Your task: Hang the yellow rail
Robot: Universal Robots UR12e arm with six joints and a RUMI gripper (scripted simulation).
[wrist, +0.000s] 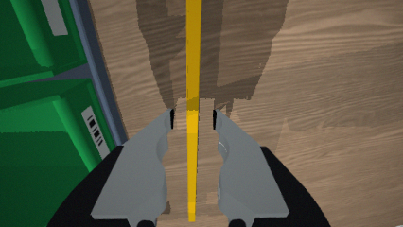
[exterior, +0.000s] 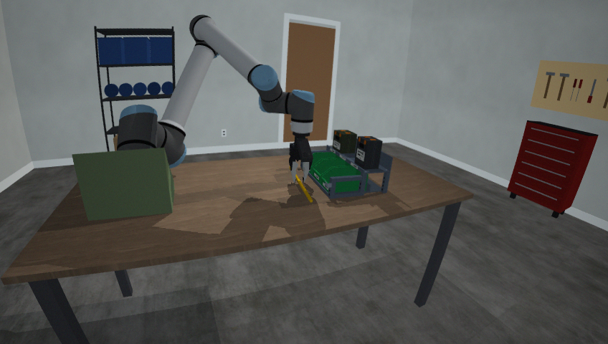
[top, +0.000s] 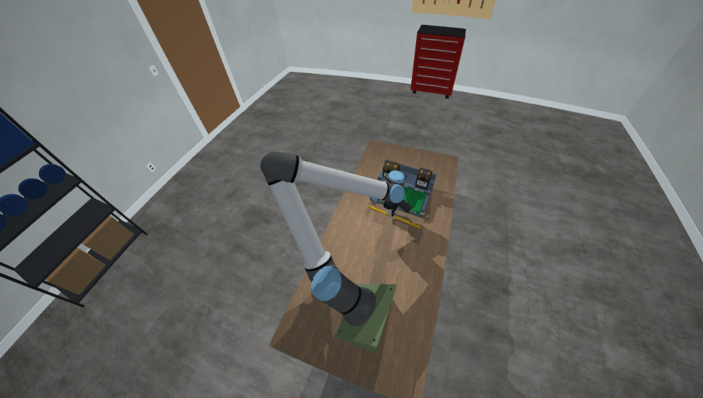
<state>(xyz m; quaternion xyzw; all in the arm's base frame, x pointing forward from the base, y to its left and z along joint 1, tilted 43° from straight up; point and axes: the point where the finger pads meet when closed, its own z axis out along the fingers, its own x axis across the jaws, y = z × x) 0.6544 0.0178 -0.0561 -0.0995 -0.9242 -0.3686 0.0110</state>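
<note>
The rail (wrist: 193, 57) lies on the bench (wrist: 331, 95) directly under the end effector (wrist: 192, 118). Its long axis runs between the 2 parted fingers, which do not touch it.

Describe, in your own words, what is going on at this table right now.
A single robot arm reaches down over a yellow rail that lies on the table, just in front of the green bins. Its gripper straddles the rail, with a fingertip on each side and a gap showing at both, so the rail is not gripped. The rail has not yet been lifted or hung.
</note>
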